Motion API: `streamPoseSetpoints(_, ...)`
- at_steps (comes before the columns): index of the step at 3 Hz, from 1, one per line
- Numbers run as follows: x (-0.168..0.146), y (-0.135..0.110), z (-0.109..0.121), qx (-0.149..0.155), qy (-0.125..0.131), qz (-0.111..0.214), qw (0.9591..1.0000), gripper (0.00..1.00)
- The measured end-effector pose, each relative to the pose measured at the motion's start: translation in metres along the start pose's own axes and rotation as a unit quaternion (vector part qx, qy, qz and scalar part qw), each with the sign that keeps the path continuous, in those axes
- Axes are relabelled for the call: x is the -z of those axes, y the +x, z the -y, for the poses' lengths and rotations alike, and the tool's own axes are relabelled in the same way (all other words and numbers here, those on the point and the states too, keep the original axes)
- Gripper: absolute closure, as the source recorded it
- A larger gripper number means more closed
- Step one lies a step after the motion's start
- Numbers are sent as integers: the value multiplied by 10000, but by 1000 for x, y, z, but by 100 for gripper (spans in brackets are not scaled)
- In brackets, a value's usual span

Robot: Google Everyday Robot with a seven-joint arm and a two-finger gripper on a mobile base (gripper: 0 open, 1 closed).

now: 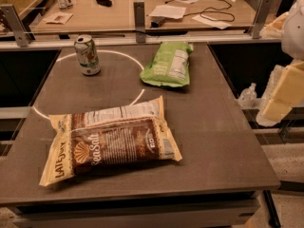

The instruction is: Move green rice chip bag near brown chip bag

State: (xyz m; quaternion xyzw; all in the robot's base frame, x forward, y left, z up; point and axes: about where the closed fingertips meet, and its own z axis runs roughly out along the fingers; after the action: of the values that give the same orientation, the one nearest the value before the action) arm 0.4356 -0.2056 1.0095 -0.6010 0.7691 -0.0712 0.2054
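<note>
I have the pincer (pixel 281 98) out at 3 o'clock, hanging past the right edge of the counter (pixel 223 141) and clear of both bags; it is released. The green bag (pixel 168 64) lies flat at about 1 o'clock from the counter's middle, near the far edge, with its white label panel facing up on the right half. The brown bag (pixel 111 144) lies flat at 7 o'clock, close to the front edge, long side running left to right, "Late July" at its left end and "Sea Salt" beside the shell logo. The two bags are apart, with bare counter between them; the green one sits at 1 o'clock from the brown one. A can (pixel 87 54) stands upright at 11 o'clock, well left of the green bag. A thin white ring (pixel 118 52) marked on the counter curves from the can toward the green bag. A small clear bottle (pixel 248 96) stands at 3 o'clock, just off the counter's edge, near the pincer. At 12 o'clock, behind a rail, a desk (pixel 118 13) carries papers and a black cable.
</note>
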Motion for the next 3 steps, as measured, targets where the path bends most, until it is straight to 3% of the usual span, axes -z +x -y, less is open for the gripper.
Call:
streamPoseSetpoints(1,0,0,0,0,1,0,10000,0)
streamPoseSetpoints(2,-14,6,17,211,-120,4,9997,0)
streamPoseSetpoints(3,-38,7,40,655,-276,420,9966,0)
